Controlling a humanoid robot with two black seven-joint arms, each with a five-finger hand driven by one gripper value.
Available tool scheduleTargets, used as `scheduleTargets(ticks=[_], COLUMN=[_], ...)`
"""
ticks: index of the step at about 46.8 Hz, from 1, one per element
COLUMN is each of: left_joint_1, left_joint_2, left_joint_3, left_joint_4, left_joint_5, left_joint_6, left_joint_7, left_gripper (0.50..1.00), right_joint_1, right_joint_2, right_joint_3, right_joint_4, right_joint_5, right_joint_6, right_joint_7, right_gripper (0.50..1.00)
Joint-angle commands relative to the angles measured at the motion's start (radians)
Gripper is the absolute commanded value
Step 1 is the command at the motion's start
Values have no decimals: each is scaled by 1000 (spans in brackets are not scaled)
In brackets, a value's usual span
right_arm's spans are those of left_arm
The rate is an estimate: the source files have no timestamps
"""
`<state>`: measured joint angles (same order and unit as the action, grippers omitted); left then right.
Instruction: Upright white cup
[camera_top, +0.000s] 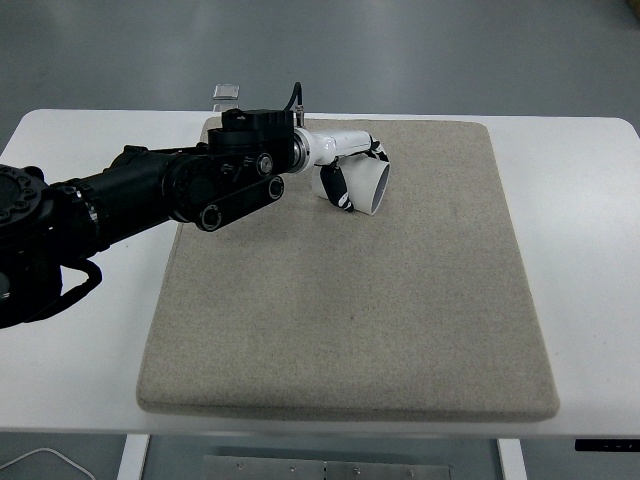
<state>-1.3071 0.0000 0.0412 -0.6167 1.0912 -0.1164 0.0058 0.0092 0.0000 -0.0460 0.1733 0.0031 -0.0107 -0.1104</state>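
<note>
The left hand (350, 172) grips the white cup (362, 184), with the fingers (340, 186) wrapped around its wall. The cup is tilted within the hand, its mouth facing down and to the right, directly over the far part of the grey mat (350, 320). The mat lies beneath the hand on the white tabletop (580, 260).

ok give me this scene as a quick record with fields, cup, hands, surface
cup: white cup, tilted, open end facing lower right, at the far part of the mat
left hand: left hand closed around the cup, arm reaching in from the left edge
right hand: not in view
surface: beige mat on a white table
other: small clear object on the table beyond the mat, too small to identify
</note>
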Motion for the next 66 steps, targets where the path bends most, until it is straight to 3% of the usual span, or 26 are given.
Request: scheduleTargets(ticks=[1, 5, 10, 14, 18, 24, 35, 48, 54, 66], left_joint_1=[0, 0, 0, 0, -1, -4, -29, -35, -17, 52], left_joint_2=[0, 0, 0, 0, 0, 0, 0, 0, 64, 193], left_joint_3=[0, 0, 0, -1, -1, -17, -47, -173, -221, -388], left_joint_4=[-1, -6, -6, -6, -3, 3, 8, 2, -3, -15], left_joint_5=[10, 21, 26, 22, 9, -22, -237, -428, -447, -481], left_joint_6=[0, 0, 1, 4, 6, 4, -12, -55, -89, -201], left_joint_7=[-1, -3, -3, -7, -10, -12, -12, -12, -18, -82], left_gripper=[806, 716, 656, 553, 529, 529, 538, 538, 538, 540], right_joint_1=[0, 0, 0, 0, 0, 0, 0, 0, 0, 0], right_joint_2=[0, 0, 0, 0, 0, 0, 0, 0, 0, 0], right_joint_3=[0, 0, 0, 0, 0, 0, 0, 0, 0, 0], right_joint_4=[0, 0, 0, 0, 0, 0, 0, 0, 0, 0], right_joint_5=[0, 0, 0, 0, 0, 0, 0, 0, 0, 0], right_joint_6=[0, 0, 0, 0, 0, 0, 0, 0, 0, 0], right_joint_7=[0, 0, 0, 0, 0, 0, 0, 0, 0, 0], right_gripper=[930, 930, 930, 930, 930, 930, 930, 930, 930, 930])
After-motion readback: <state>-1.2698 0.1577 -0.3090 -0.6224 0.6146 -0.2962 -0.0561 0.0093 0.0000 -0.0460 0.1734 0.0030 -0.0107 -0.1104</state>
